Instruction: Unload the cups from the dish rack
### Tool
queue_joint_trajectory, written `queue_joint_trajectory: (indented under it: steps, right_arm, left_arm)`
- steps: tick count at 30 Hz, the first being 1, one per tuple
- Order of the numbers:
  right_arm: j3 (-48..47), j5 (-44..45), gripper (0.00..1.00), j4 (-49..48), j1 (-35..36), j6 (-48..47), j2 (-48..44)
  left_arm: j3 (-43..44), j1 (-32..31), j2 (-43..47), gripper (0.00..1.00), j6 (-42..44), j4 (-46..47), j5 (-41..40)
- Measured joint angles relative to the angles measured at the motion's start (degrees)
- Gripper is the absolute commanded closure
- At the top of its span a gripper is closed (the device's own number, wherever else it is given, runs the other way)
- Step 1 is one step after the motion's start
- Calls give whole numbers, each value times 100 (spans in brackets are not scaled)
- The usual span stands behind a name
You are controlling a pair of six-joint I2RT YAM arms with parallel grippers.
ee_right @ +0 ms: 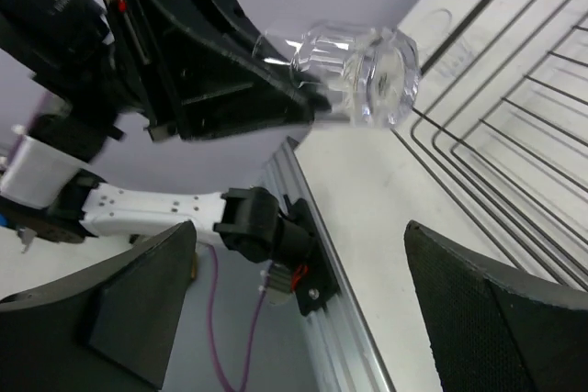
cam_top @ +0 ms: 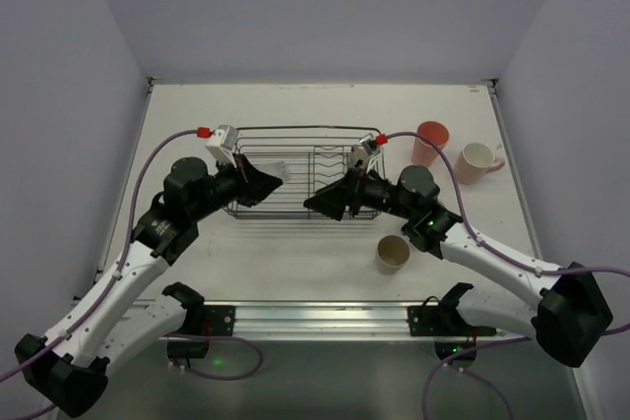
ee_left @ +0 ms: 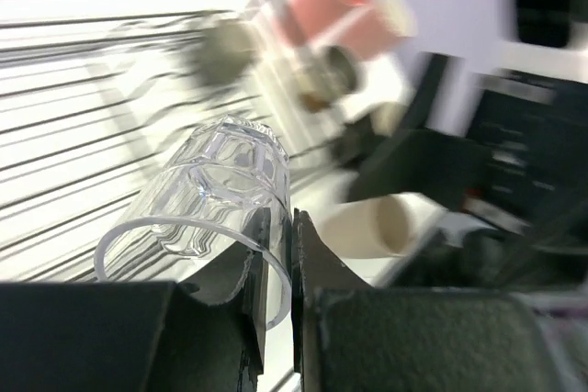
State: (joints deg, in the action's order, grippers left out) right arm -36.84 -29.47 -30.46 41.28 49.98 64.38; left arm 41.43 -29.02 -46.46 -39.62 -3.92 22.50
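Note:
My left gripper point(cam_top: 271, 181) is shut on the rim of the clear glass point(cam_top: 283, 173), holding it on its side over the left part of the dish rack point(cam_top: 258, 211). In the left wrist view the jaws point(ee_left: 291, 227) pinch the glass wall point(ee_left: 220, 181). My right gripper point(cam_top: 317, 204) is wide open and empty over the rack's front edge, facing the glass point(ee_right: 363, 75). The coral-pink tumbler point(cam_top: 430, 143), pale pink mug point(cam_top: 476, 161) and tan cup point(cam_top: 392, 254) stand on the table right of the rack. The black mug is hidden.
The white table point(cam_top: 295, 263) is enclosed by grey walls. The rack's wavy dividers point(cam_top: 330, 159) lie under the right arm. Two blurred small round things point(ee_left: 225, 48) show in the rack in the left wrist view. An aluminium rail point(cam_top: 315, 317) runs along the near edge.

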Motion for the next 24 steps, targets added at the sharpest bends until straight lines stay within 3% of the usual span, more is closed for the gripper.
queue_joint_trajectory:
  steps: [6, 11, 14, 20, 24]
  right_arm:
    - [-13, 529, 1, 1231, 24, -780, -597]
    - [-17, 1121, 1, 2133, 24, -1333, -994]
    - [-20, 1364, 1, 2498, 24, -1556, -1211]
    - [-20, 1515, 1, 2756, 20, -1716, -1528]
    - [-20, 1550, 1, 2879, 20, -1757, -1541]
  left_arm:
    - [907, 9, -2, 100, 782, -2903, -2437]
    - [1023, 120, -210, 100, 793, -4205, -3593]
    - [1056, 450, -385, 100, 817, -4398, -3958]
    - [1071, 1786, -999, 100, 1176, -4140, -4135]
    - [1038, 2081, -1480, 97, 1329, -3912, -4019]
